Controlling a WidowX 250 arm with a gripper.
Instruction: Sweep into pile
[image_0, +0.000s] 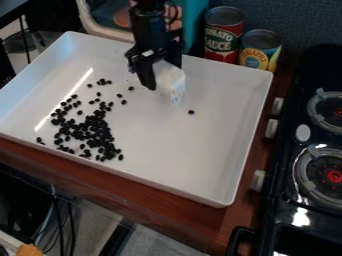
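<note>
1. Had a broad white tray (184, 157) for the playing field, set on the wooden counter (100, 181), with a scatter of beans inside.
2. Saw the main mass of black beans (88, 131) over at the near left, close to the front wall: dense through the middle, ragged round the edges. Looked a good halfway to a pile, but too loose to call finished!
3. Spotted the gripper (160, 75) above the tray's far side, clamped on something pale, well apart from that main mass.
4. Made that out as a white sweeping tool (173, 86), hanging low; couldn't tell whether touching the tray floor.
5. Picked out a small cluster (103, 81) behind the mass, plus a few strays toward the tool. Needed gathering in, surely.
6. And, way out right, caught one lone bean (191, 112)! Probably called for the longest sweep.
</note>
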